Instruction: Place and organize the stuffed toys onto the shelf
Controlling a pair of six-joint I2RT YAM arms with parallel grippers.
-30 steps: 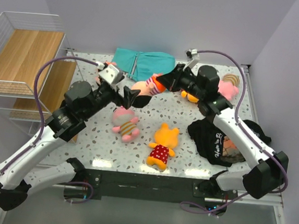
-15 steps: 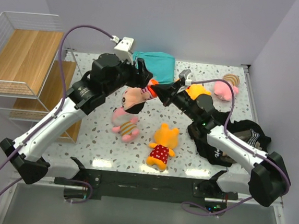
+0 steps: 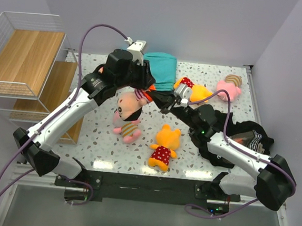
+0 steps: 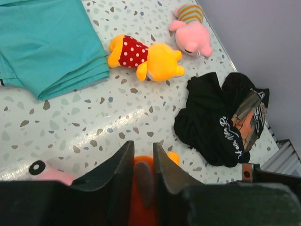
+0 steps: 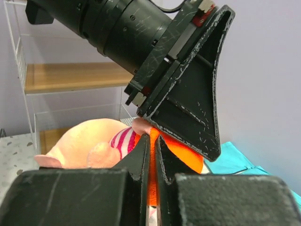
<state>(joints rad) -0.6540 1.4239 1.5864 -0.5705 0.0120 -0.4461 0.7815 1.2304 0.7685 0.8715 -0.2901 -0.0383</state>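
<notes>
A peach stuffed toy (image 3: 126, 104) in a pink-striped shirt and orange trousers hangs above the table, head down to the left. My left gripper (image 3: 148, 93) is shut on its orange lower part (image 4: 141, 188), pinching a peach limb between the fingers. My right gripper (image 3: 161, 100) grips the same orange cloth (image 5: 152, 155) from the other side, and the toy's head (image 5: 87, 141) shows beside its fingers. Three more toys lie on the table: a pink striped one (image 3: 127, 126), an orange one in a red dotted dress (image 3: 164, 145), and another orange one (image 3: 194, 91). The shelf (image 3: 26, 60) stands far left.
A pink toy (image 3: 228, 87) lies at the back right. A folded teal cloth (image 3: 161, 66) sits at the back centre and a black garment with white lettering (image 3: 244, 139) lies right, under the right arm. The shelf's wire frame (image 5: 19, 61) rises behind the held toy.
My left arm swung across from the left to the toy held by the right gripper and its jaws closed on it. The right gripper carried the toy toward the table's middle.
</notes>
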